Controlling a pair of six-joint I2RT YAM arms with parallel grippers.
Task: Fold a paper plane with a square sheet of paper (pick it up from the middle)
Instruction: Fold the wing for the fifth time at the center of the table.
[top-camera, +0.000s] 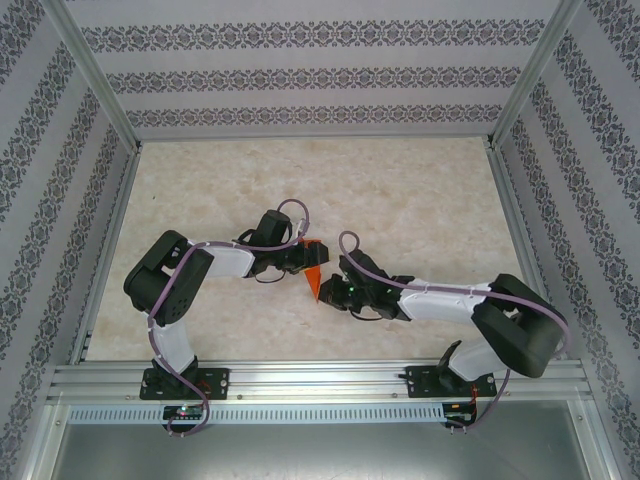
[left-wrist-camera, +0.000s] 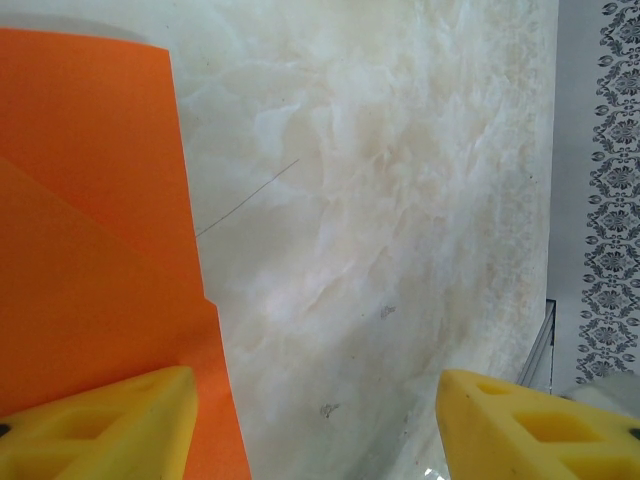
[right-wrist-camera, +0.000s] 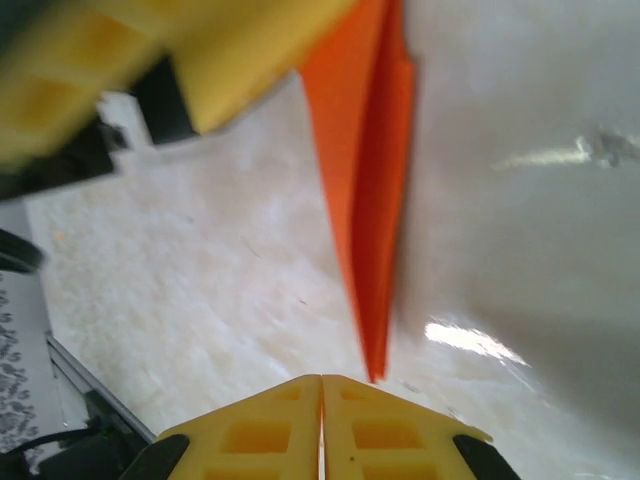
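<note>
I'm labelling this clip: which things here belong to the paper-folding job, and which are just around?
Job: orange folded paper; left gripper, open at its edge; right gripper, shut near its tip.
Not the job: marbled table; patterned walls; metal rail.

A folded orange paper plane (top-camera: 314, 272) rests on the pale marbled table (top-camera: 400, 200).
</note>
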